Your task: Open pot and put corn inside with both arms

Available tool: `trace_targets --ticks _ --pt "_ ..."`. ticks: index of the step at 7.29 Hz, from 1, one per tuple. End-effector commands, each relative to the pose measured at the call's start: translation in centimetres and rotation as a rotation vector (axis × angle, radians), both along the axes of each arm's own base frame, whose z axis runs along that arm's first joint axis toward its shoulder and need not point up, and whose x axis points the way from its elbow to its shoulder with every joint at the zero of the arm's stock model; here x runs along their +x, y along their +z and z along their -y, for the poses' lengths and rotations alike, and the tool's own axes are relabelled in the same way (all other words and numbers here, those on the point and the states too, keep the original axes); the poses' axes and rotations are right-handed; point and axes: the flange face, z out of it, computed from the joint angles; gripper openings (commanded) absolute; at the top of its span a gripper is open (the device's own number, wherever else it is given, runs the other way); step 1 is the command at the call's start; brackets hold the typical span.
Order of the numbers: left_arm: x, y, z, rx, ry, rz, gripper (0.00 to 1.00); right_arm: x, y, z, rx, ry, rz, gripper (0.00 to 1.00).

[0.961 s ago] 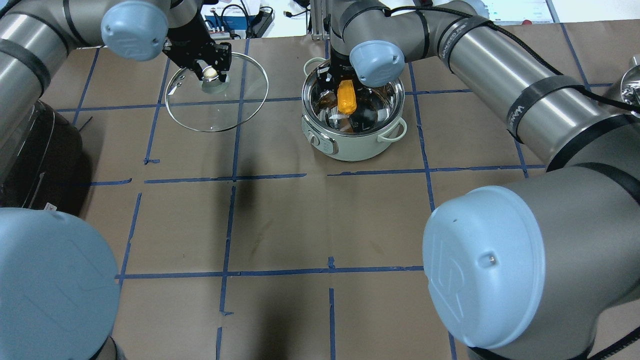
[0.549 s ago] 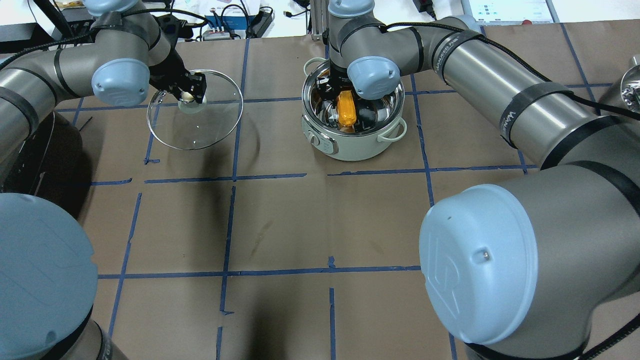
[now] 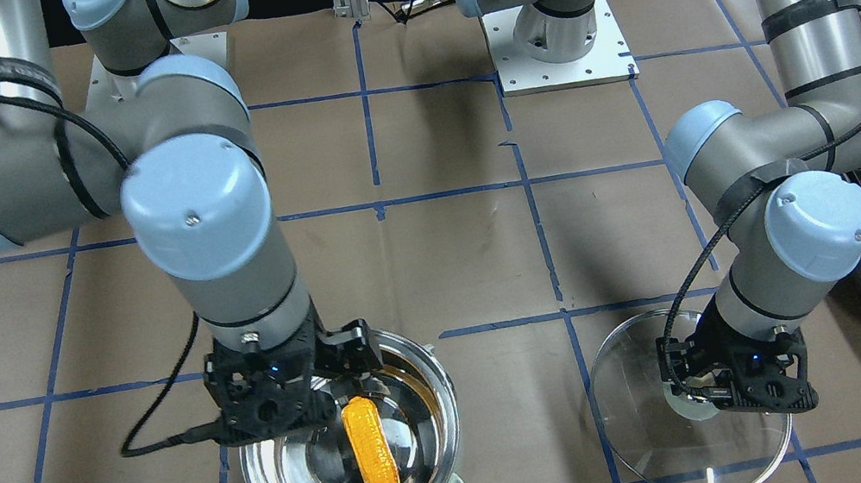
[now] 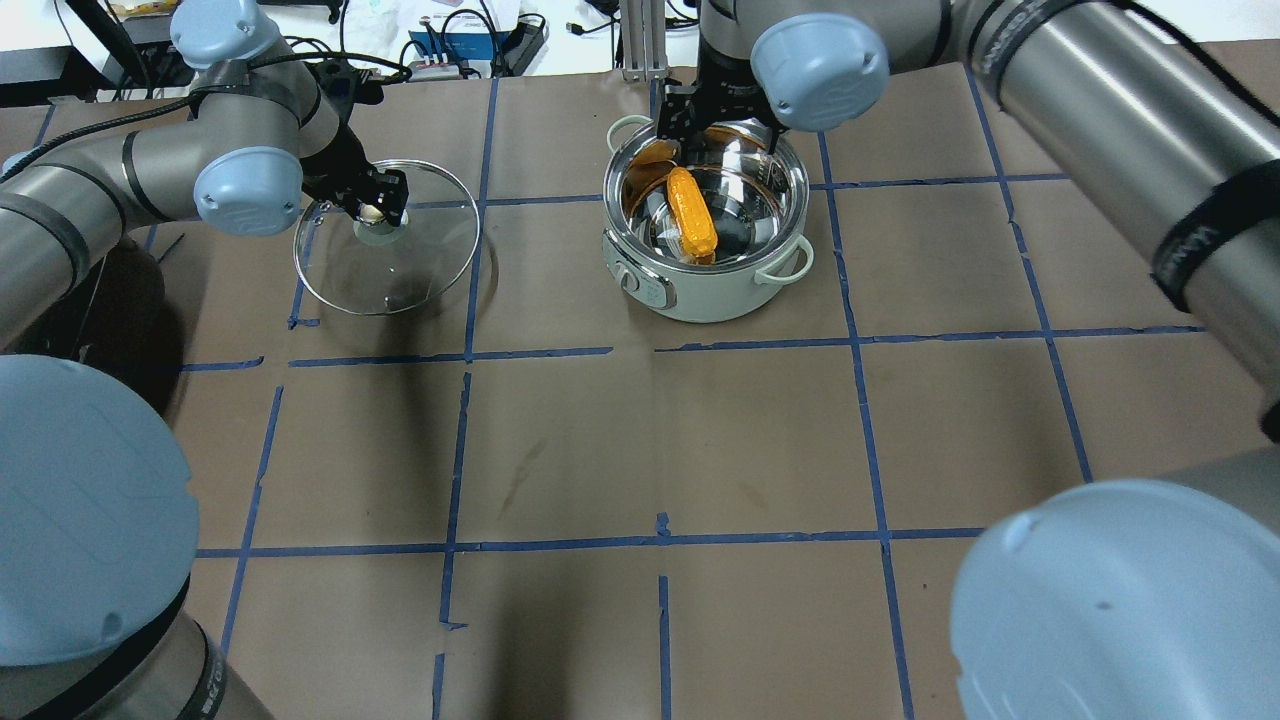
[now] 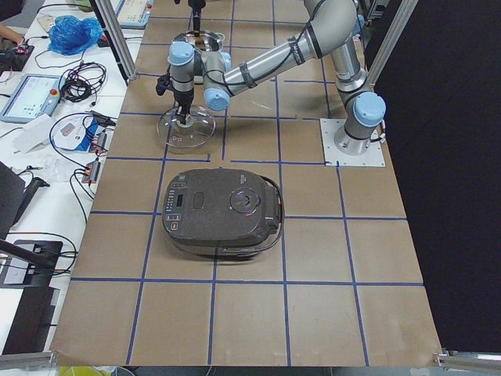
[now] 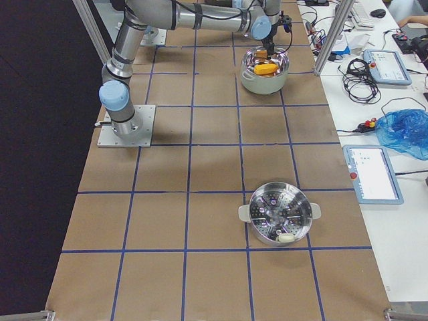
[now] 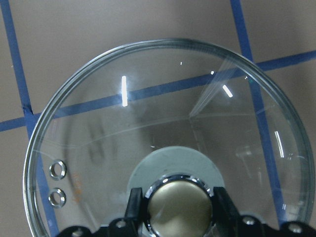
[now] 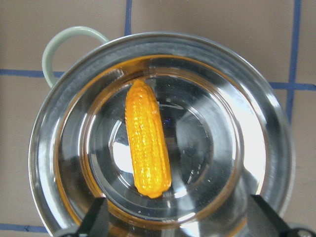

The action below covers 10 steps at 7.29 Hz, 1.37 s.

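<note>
The pot [image 4: 712,297] stands open at the table's far middle. The corn [image 4: 692,212] lies loose on its shiny bottom, also seen in the right wrist view [image 8: 146,142] and the front view [image 3: 372,454]. My right gripper [image 4: 720,132] is open and empty, raised over the pot's far rim. My left gripper [image 4: 375,210] is shut on the pale knob [image 7: 180,206] of the glass lid [image 4: 400,272]. It holds the lid low, to the pot's left. I cannot tell whether the lid touches the table.
A dark grey rice cooker [image 5: 223,211] sits at the table's left end, close to my left arm. A steel steamer pot [image 6: 279,217] stands at the right end. Cables and boxes lie beyond the far edge.
My right gripper has let go of the corn and risen toward the far rim; the corn now lies in the pot. My left gripper has carried the lid left and lower.
</note>
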Motion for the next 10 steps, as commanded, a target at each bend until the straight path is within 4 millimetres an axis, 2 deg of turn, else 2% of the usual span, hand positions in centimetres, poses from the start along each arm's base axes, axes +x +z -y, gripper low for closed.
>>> trace_targets --ticks 1,2,3,4,5,6,7,8,9,10 --pt "0.0 -0.8 -0.3 0.019 0.001 -0.001 0.13 -7.8 8.3 -6.0 0.022 -0.06 0.006 1.0" --pt "-0.1 -1.8 -0.9 0.037 -0.006 -0.001 0.38 -8.8 9.3 -10.3 0.049 -0.056 -0.003 0.98" --pt "-0.1 -2.1 -1.1 0.043 0.007 -0.004 0.99 -9.1 9.3 -14.6 0.057 -0.053 -0.007 0.98" --pt "0.1 -0.9 -0.5 0.034 0.012 0.013 1.0 -9.5 8.9 -15.9 0.064 -0.049 -0.016 0.99" --pt "-0.2 0.6 -1.1 0.041 0.008 0.013 1.0 -9.9 9.5 -15.7 0.051 -0.041 -0.014 1.0" --pt "-1.4 2.8 -1.8 0.068 0.051 0.006 1.0 -10.1 10.0 -15.8 0.06 -0.017 -0.018 1.0" --pt "-4.2 6.5 -3.4 0.08 0.113 -0.008 1.0 -10.2 10.2 -15.9 0.079 -0.017 -0.021 1.0" --pt "-7.7 10.9 -5.3 0.033 0.074 -0.005 1.0 -9.7 10.4 -16.1 0.074 -0.008 -0.018 1.0" --pt "-10.4 14.2 -8.0 0.052 0.047 0.009 1.0 -9.5 10.4 -16.1 0.066 -0.004 -0.018 1.0" --pt "-11.1 17.1 -9.8 0.068 0.033 0.031 1.0 -9.6 10.4 -16.1 0.067 -0.007 -0.018 1.0"
